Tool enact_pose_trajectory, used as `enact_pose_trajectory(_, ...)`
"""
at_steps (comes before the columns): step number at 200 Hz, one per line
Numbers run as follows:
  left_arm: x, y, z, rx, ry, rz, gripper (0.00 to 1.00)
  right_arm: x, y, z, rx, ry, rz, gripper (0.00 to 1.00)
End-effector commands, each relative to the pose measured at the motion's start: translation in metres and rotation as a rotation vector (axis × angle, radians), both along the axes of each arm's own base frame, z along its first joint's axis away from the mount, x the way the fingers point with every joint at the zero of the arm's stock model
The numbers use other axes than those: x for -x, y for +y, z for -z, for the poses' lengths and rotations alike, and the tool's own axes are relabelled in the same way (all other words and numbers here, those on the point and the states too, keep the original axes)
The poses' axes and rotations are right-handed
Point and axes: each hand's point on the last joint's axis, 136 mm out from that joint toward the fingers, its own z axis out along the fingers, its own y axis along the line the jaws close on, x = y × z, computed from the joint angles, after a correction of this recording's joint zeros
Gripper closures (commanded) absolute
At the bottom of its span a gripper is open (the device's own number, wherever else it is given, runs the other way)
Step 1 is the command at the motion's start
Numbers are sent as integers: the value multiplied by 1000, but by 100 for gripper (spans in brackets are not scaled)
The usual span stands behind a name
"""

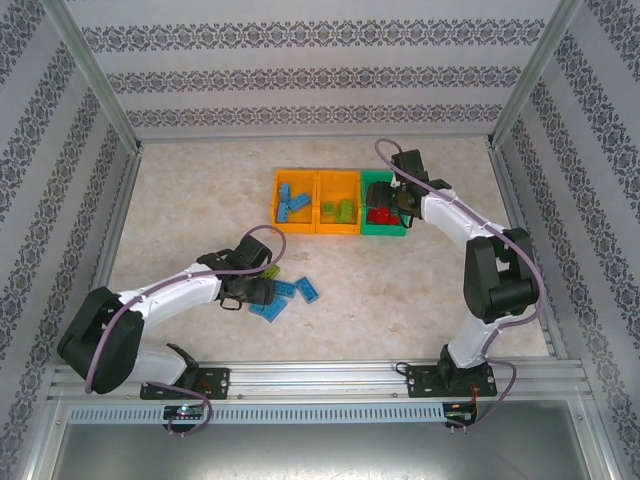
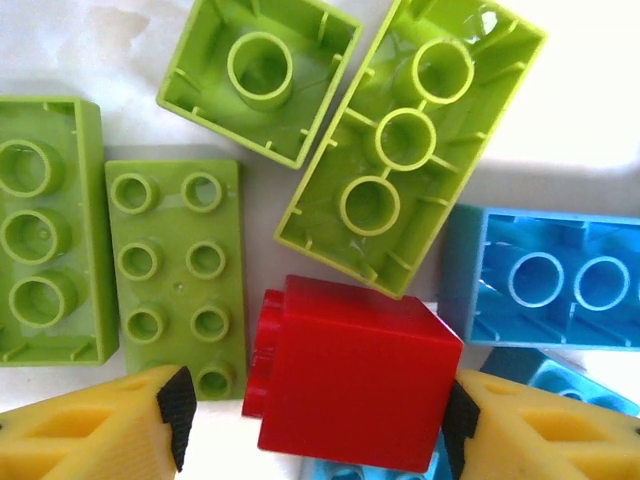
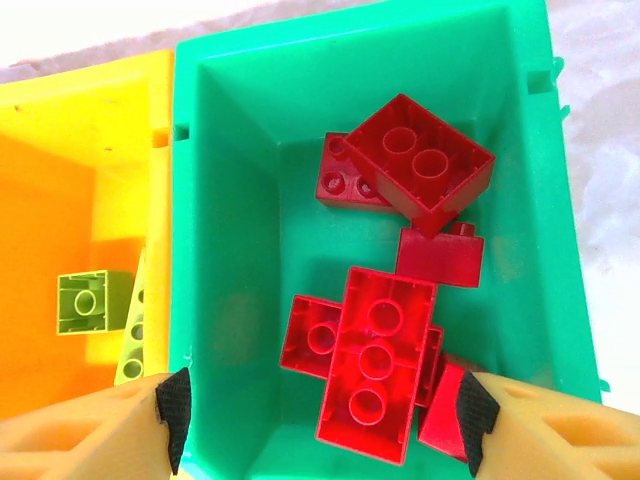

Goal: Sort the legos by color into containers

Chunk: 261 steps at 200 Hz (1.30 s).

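The red brick (image 2: 350,375) you want lies in the loose pile on the table (image 1: 180,230), its studs facing 9 o'clock. Light green bricks (image 2: 180,270) crowd it from 9 to 12 o'clock, and a blue brick (image 2: 545,280) sits at 2 o'clock. Your left gripper (image 2: 316,420) straddles it, unclenched: the 3 o'clock pad (image 2: 456,425) meets its flank, while the 9 o'clock pad (image 2: 178,412) stands apart from the studs. Close evenly so the studded side doesn't skid, then lift straight up, clear of the neighbours. Carry it to the green bin (image 3: 235,130) at 2 o'clock, where red bricks (image 3: 375,365) lie. Your right gripper (image 3: 322,418) hovers there, spread and empty, so give it room.
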Motion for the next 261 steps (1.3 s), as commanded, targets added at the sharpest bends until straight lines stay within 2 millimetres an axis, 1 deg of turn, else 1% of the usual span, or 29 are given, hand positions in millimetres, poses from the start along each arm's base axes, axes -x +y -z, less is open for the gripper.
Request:
enact_pose_trajectory(1,-6,0,-4,-44,-24,40,34,1,0,-19,-37,-46,9,26)
enact_pose_trajectory(18,-8,-3,-3,-38,-27,53,36,3,-2,-20,-35,-48,13,26)
enact_pose_trajectory(83,-15,-11,-5,-25,-24,76,37,9,-9,-18,-30,-42,27,25)
enact_pose_trajectory(121,-14,-14,-5,-15,-18,75,51,11,-13,-16,-32,-36,36,25)
enact_pose_trajectory(147,-12,-11,-8,-13,-19,58,57,11,-15,-15,-35,-35,41,25)
enact_pose_trajectory(157,-10,-11,-9,-9,-21,53,57,12,-16,-14,-38,-33,43,25)
enact_pose_trajectory(190,-9,-12,-19,14,-38,39,58,13,-18,-13,-46,-34,49,25)
enact_pose_trajectory(243,-12,-23,-40,66,-74,36,59,17,-25,-17,-69,-52,61,25)
enact_pose_trajectory(261,-14,-30,-45,86,-81,46,59,21,-29,-17,-68,-52,67,25)
